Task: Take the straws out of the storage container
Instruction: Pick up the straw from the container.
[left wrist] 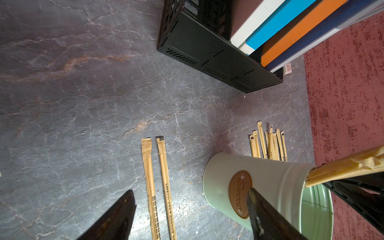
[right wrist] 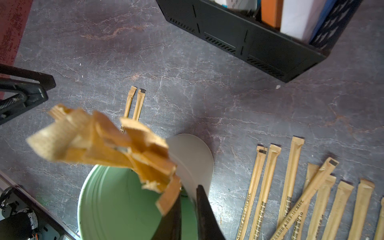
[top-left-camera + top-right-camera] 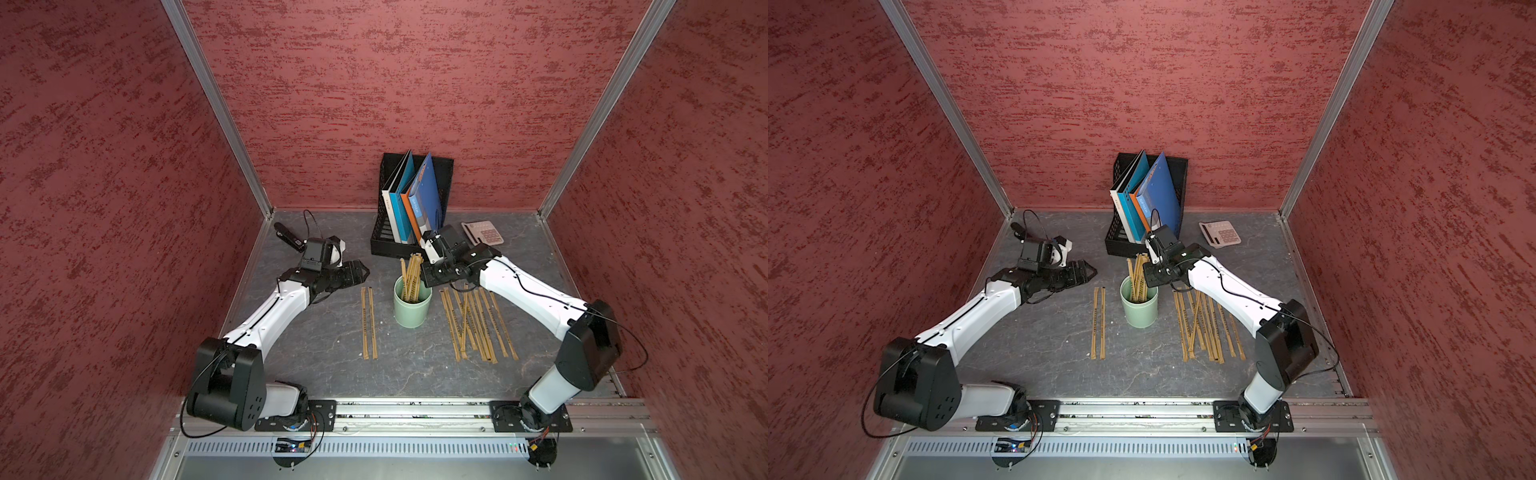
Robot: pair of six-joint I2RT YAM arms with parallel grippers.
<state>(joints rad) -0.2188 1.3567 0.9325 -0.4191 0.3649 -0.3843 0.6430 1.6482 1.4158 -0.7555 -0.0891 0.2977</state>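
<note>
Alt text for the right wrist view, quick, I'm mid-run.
Blurred tan straws lean out of the mint-green cup, their tops at the nearly closed right hand; grip unclear. Loose straws lie flat on the grey table beside it.

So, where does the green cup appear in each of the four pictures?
In a top view: cup mid-table, between straw pair and straw spread.
In a top view: cup, same spot.
Left wrist: cup beside straw pair, label showing.
Right wrist: cup mouth, bunched straws rising from it.
Shared landmark: black file holder behind it.
</note>
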